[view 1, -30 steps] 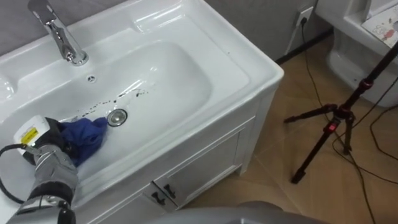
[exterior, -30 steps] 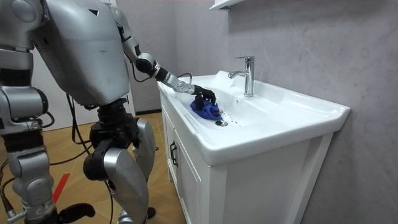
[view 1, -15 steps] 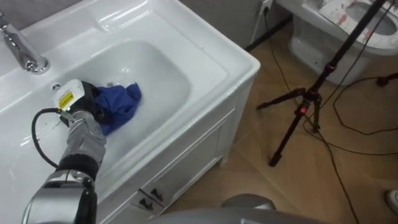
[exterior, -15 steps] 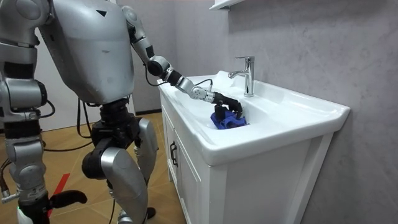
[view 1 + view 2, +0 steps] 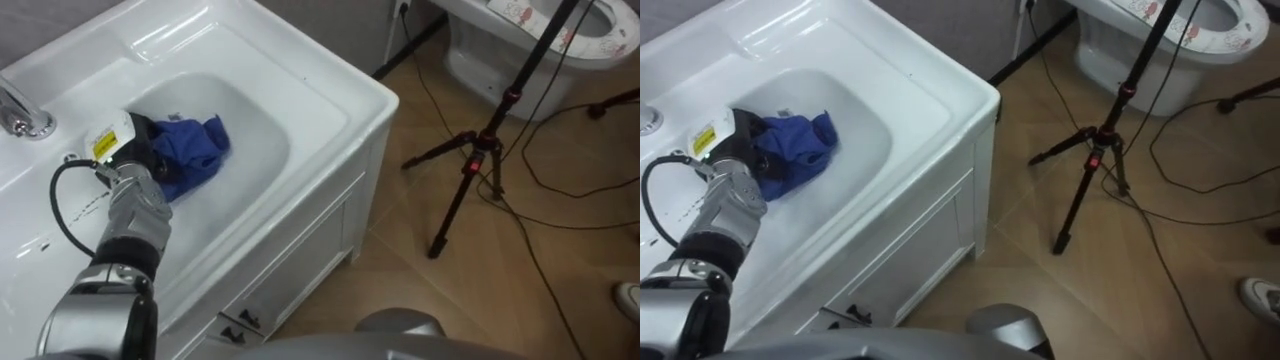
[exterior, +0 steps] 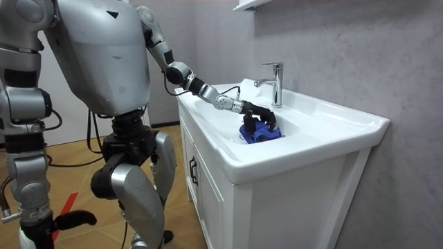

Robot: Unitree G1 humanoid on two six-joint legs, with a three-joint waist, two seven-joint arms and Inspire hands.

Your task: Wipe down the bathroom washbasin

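Observation:
A crumpled blue cloth lies in the bowl of the white basin, near its right-hand wall. My left hand reaches in from the lower left, and its dark fingers are curled into the cloth's left side. In the room view the same hand presses the cloth down just in front of the faucet. The right eye view has the cloth and the hand at the upper left. My right hand hangs low at the room view's lower left.
The chrome faucet base stands at the basin's back left. White cabinet doors sit below the basin. To the right, on the wooden floor, stand a black tripod with cables and a toilet. I stand in front of the cabinet's doors.
My left hand has dragged the cloth from the drain across the bowl to its right side. The head camera has turned to the right, so the faucet has slid to the picture's edge.

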